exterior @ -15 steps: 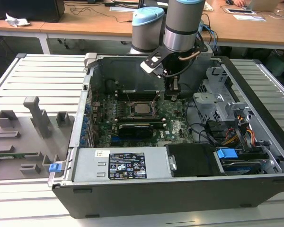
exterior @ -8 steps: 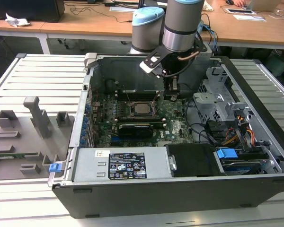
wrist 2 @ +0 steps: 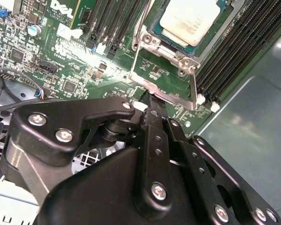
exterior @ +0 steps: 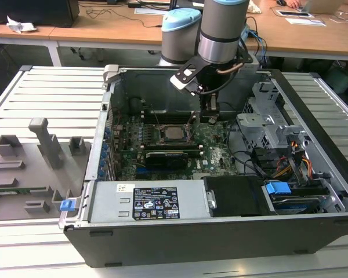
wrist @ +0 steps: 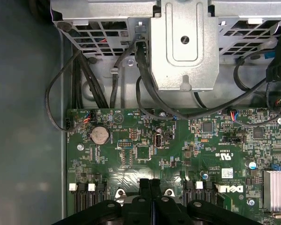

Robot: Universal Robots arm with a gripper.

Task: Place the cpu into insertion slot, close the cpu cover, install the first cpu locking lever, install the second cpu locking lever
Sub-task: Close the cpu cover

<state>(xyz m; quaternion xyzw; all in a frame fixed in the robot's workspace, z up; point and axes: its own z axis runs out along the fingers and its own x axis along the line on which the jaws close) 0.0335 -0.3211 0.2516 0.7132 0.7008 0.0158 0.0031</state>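
The gripper [wrist 2: 151,101] hangs inside the open case [exterior: 313,145], low over the green board [wrist: 145,140]. Both wrist views show its 2 fingers pressed together, with only a thin seam between them and nothing pinched.

The cpu [wrist 2: 189,18] sits in the slot [exterior: 162,139], silver top up. The cover [wrist 2: 147,41] stands open, raised on its hinge at the gripper's side of the slot.

In the exterior view the gripper stands just beside the slot, on the exterior view's right of it. In the second wrist view the joined fingertips point straight at the free edge of the raised cover, touching it or very nearly so. The cpu lies beyond that edge, directly ahead of the tips.

A thin lever [wrist 2: 195,88] runs along 1 side of the slot. Its long axis goes from the slot's corner back toward the gripper, and its free end lies just to 1 side of the fingertips, not between them. I cannot tell whether this lever is latched.

Judging from this, the placing of the cpu is done and the work now stands at closing the cpu cover.
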